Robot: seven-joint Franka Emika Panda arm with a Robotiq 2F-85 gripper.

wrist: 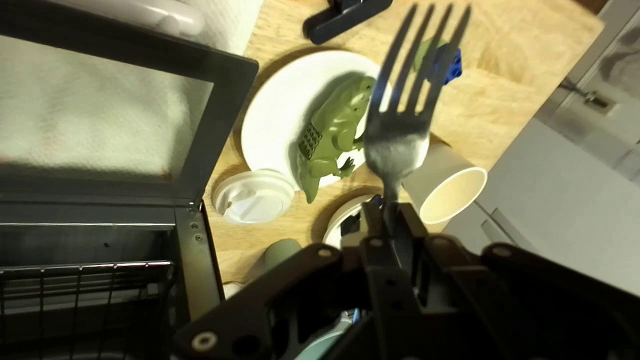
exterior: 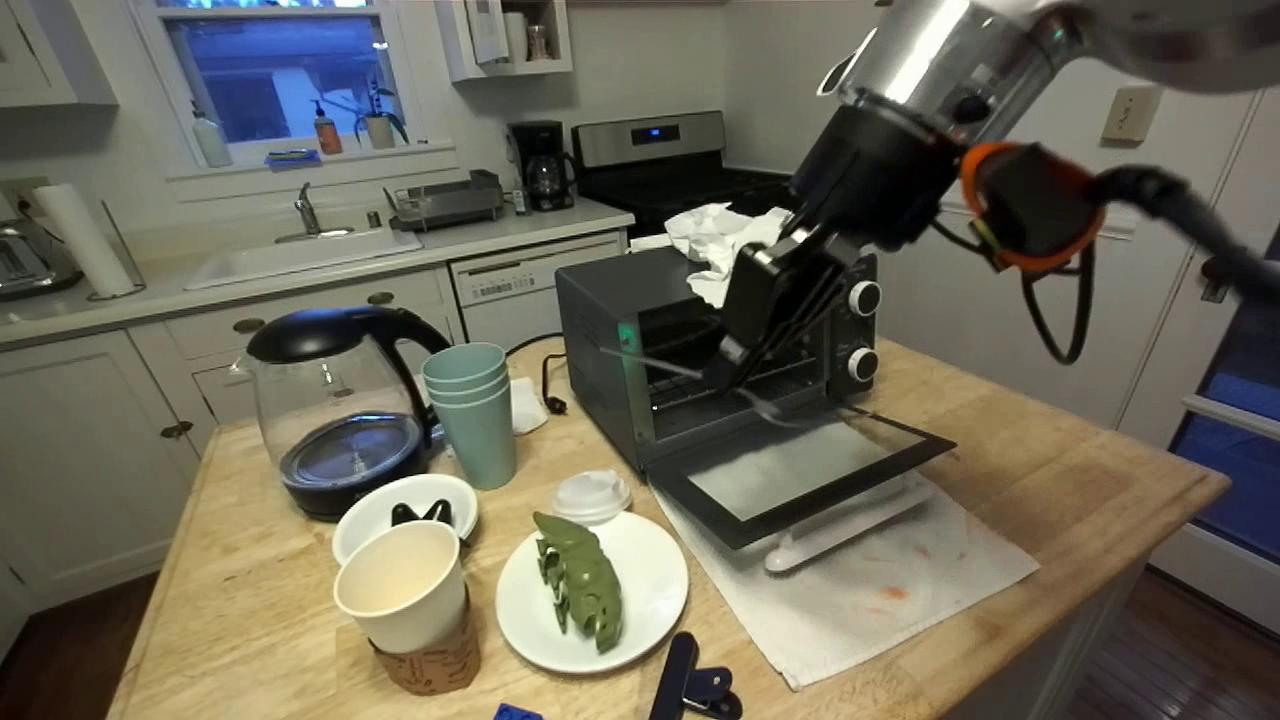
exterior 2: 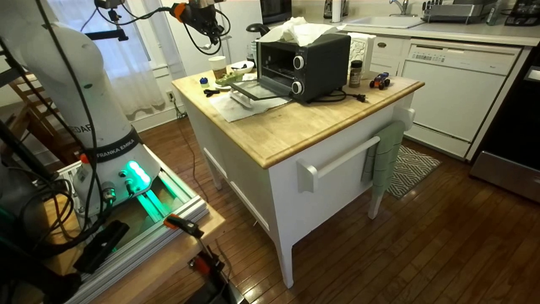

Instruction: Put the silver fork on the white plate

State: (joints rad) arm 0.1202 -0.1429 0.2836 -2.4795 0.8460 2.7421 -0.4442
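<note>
My gripper point(exterior: 722, 372) is shut on the silver fork point(exterior: 770, 408) and holds it in the air in front of the toaster oven's opening. In the wrist view the jaws point(wrist: 392, 215) pinch the fork's neck and handle, with the fork's tines point(wrist: 400, 135) pointing away from the jaws. The white plate point(exterior: 652, 590) lies on the table, lower than the gripper and beside the open oven door. A green animal-shaped item point(exterior: 590, 585) lies on the plate; in the wrist view the plate point(wrist: 272, 120) is partly behind the fork.
The toaster oven point(exterior: 610, 370) stands with its glass door point(exterior: 800, 470) folded down beside the plate. A paper cup point(exterior: 400, 590), a white bowl point(exterior: 365, 520), a white lid point(exterior: 592, 497), stacked teal cups point(exterior: 475, 420), a kettle point(exterior: 330, 420) and a black clip point(exterior: 690, 685) surround the plate.
</note>
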